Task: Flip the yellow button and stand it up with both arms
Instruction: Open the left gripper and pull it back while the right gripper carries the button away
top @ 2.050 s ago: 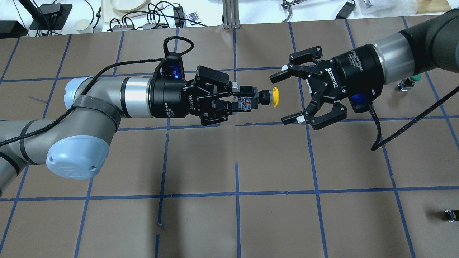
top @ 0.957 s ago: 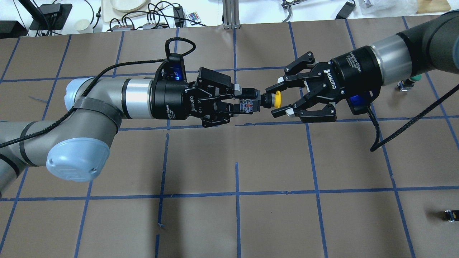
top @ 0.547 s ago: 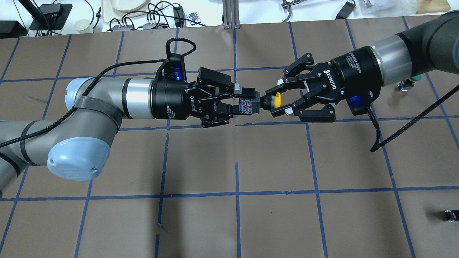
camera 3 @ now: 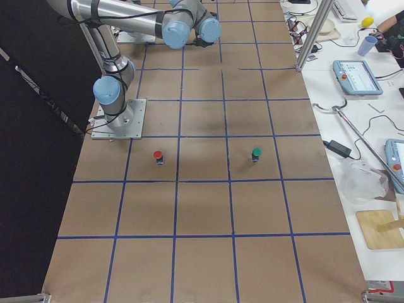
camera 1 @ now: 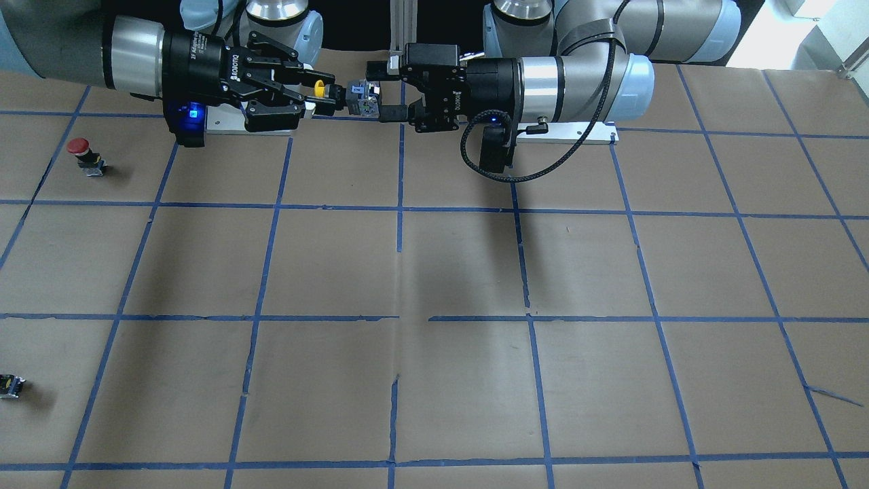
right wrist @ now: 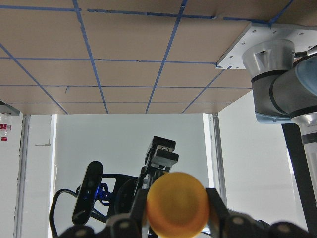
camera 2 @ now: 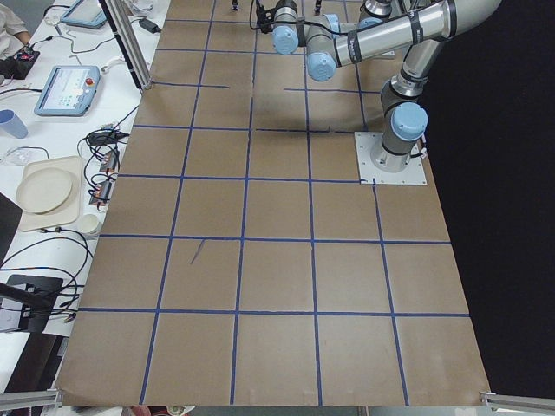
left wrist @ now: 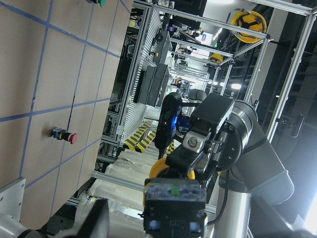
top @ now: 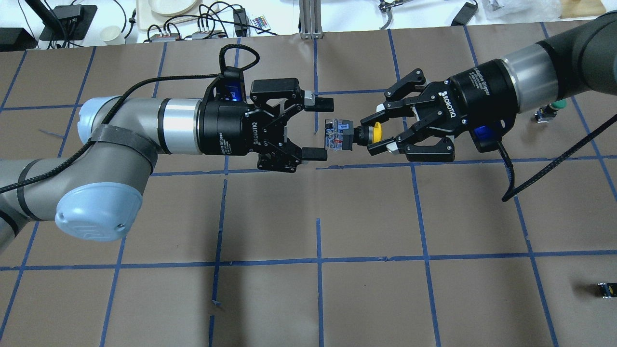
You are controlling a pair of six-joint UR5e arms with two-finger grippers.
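Note:
The yellow button (top: 354, 136) hangs level in the air above the table, its yellow cap (top: 377, 133) toward the right arm and its blocky body (top: 337, 137) toward the left arm. My right gripper (top: 369, 135) is shut on the button at the neck by the cap. My left gripper (top: 324, 128) is open, one finger on each side of the body's end and not touching it. The front-facing view shows the same: the right gripper (camera 1: 318, 102), the button (camera 1: 358, 98), the open left gripper (camera 1: 383, 92). The left wrist view shows the button's base (left wrist: 174, 206) end-on.
A red-capped button (camera 1: 80, 151) and a green-capped button (camera 3: 256, 153) stand on the brown table on the right arm's side. Cables and clutter lie beyond the far edge.
My right gripper moved in and shut on the button at its cap end. My left gripper then opened, let go of the body and drew back a little to the left.

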